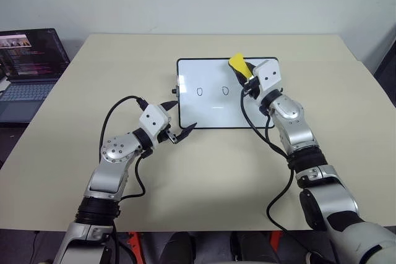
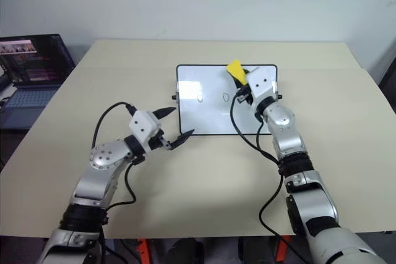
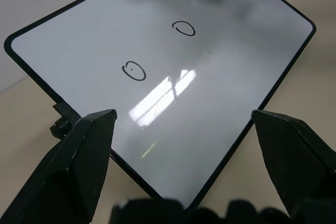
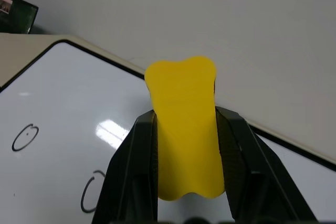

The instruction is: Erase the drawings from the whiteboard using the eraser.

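On the beige table (image 1: 204, 171), roughly mid-way btwn left and right and a bit toward the far side, sits the whiteboard (image 1: 213, 112), lying flat w/ its thin black frame and a small black knob on its left edge. Two of the drawings (image 1: 213, 91) are visible on it, little black ovals side by side around the middle of the board; if a third mark sits right of them I can't tell, since the right arm covers that bit. Right gripper (image 1: 244, 72) is up over the board's far right corner w/ its two black fingers clamped tight on the eraser (image 4: 185, 129), the yellow block pinched btwn them and sticking out past the tips, pointing toward the far edge. Can't tell from the head views if the eraser is touching the board surface or just above it. Left gripper (image 1: 180, 123) is at the board's near left corner, fingers spread wide apart w/ nothing in them; the wrist view looks across the board btwn both tips, and the near finger tip sits right at the near edge of the frame. Far left, off the table, there's an open laptop (image 1: 28, 69) w/ its screen lit.
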Tool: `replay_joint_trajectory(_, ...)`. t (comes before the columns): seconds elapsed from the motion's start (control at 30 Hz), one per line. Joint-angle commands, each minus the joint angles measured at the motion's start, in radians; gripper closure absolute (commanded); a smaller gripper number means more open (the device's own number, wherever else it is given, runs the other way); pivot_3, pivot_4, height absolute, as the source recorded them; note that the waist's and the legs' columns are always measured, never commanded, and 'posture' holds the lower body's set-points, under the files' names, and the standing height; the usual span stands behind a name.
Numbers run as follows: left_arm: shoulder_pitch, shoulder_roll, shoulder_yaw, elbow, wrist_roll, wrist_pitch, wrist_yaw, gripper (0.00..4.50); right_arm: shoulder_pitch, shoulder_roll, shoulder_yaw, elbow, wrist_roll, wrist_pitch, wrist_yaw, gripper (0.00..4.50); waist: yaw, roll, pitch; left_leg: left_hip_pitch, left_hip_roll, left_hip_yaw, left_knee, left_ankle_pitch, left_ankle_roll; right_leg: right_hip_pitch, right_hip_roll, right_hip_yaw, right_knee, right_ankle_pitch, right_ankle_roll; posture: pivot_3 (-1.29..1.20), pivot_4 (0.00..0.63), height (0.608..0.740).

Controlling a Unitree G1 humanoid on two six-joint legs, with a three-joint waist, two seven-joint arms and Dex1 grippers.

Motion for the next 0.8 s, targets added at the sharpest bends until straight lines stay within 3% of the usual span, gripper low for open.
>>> replay_joint_trajectory(0.03,-0.002,0.003,0.003,-0.027,0.002,-0.023,-0.005,0.0,-0.028,0.012,0.002,-0.004,-0.008,-0.049,0.002,3.27,0.0,0.0,0.0,0.0,0.0,0.0,0.0,0.0,0.0,0.0,0.0,0.0,0.0,0.0,0.0,0.0,0.15,0.74)
replay_joint_trajectory(0.8,-0.005,0.002,0.007,-0.042,0.001,-0.007,-0.004,0.0,-0.049,0.013,0.051,0.098,-0.102,0.046,0.007,3.27,0.0,0.0,0.0,0.001,0.0,0.0,0.001,0.0,0.0,0.0,0.0,0.0,0.002,0.0,0.0,0.0,0.15,0.74)
